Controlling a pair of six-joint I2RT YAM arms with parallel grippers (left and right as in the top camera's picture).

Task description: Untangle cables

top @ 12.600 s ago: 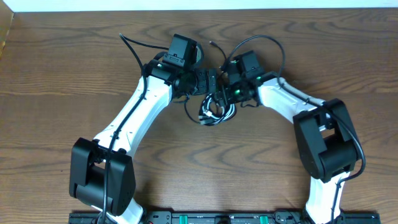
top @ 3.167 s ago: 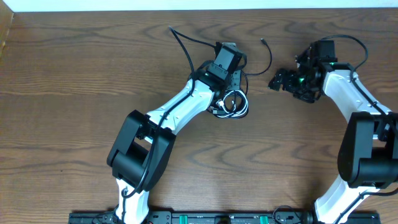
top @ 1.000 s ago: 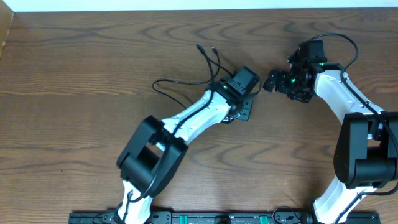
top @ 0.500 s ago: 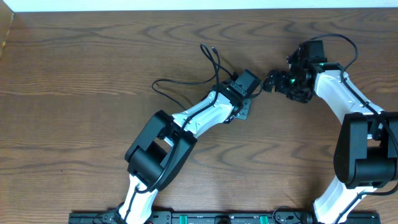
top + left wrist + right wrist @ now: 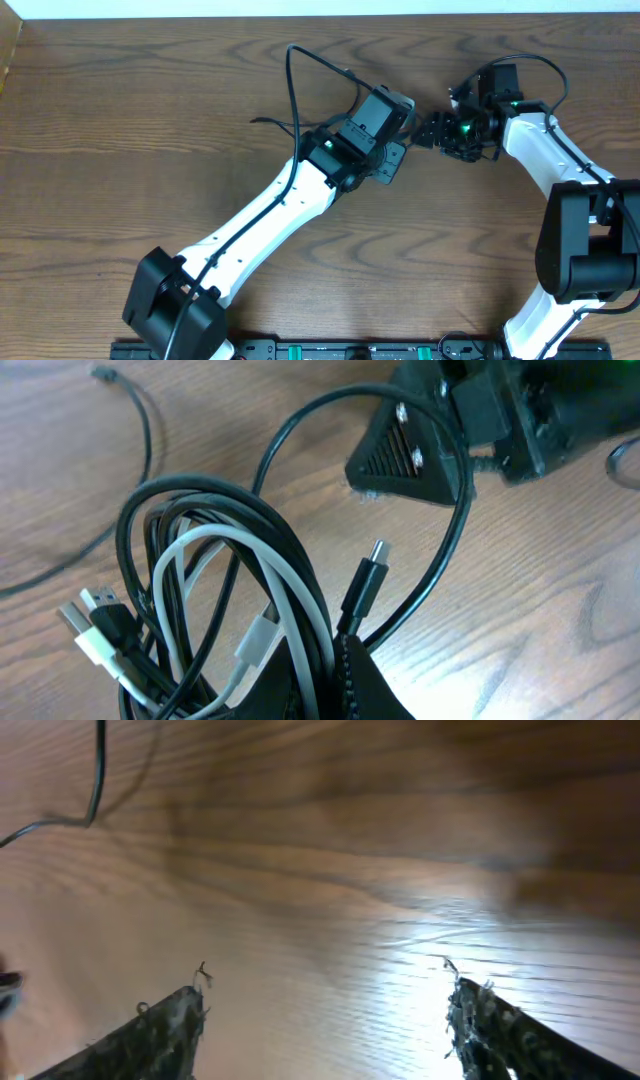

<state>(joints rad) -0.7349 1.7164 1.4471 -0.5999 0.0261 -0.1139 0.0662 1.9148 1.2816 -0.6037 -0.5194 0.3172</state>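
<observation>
1. Where the left wrist view looks down, the left jaws are seen shut on the tangle of black cord and white cord.
2. The right jaws are held wide apart, nothing between them, just beside that tangle, a little beyond the middle of the surface.
3. 1 end of the black cord is trailed leftward, where a wide stretch of wood is left.
</observation>
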